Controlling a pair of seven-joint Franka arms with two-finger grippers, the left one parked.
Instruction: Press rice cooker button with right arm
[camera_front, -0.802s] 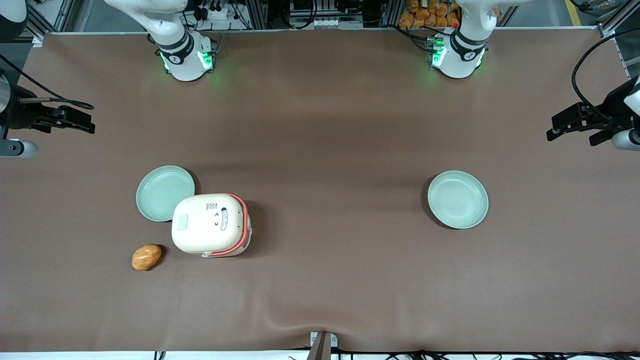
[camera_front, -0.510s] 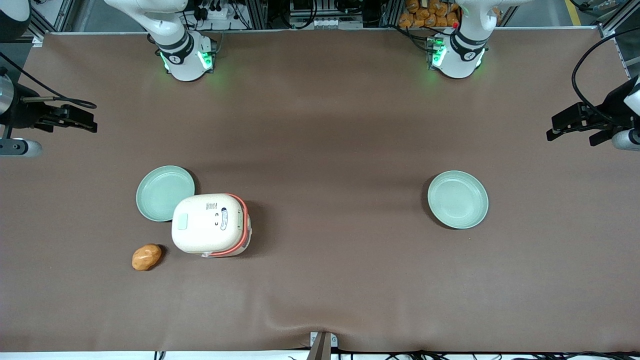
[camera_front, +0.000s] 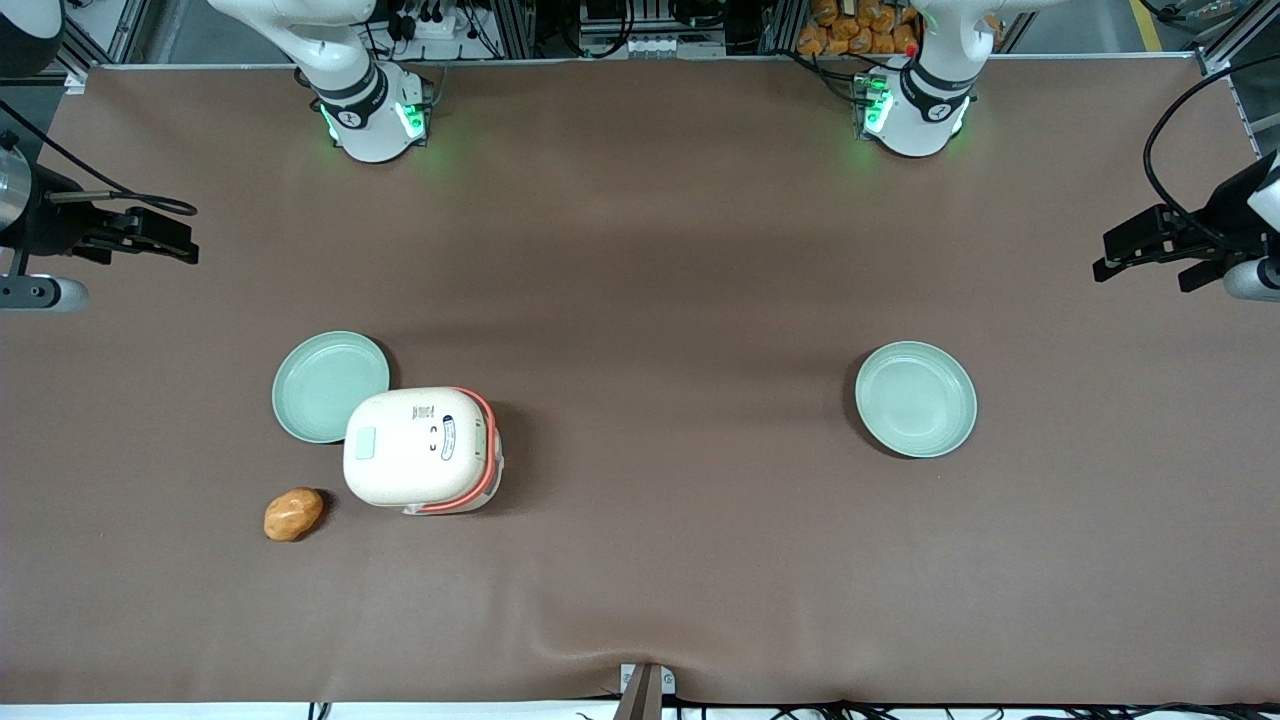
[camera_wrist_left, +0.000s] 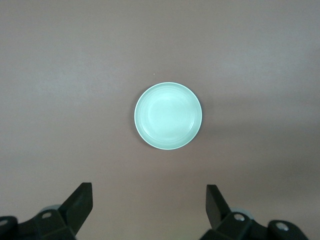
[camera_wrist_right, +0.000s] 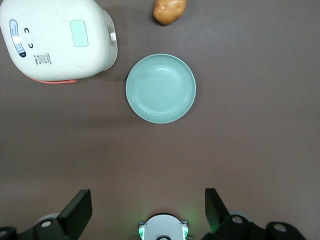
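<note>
Hovering high near the table's edge, the gripper was spread wide, holding nothing. It was well apart from the closed rice cooker, whose button stood unpressed beside a mint-green plate and a potato.

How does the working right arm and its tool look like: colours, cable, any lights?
The right arm is white with dark grey bands; green lights glow at its base. The tool is black with two fingers, on a silver wrist ring, with a black cable.
</note>
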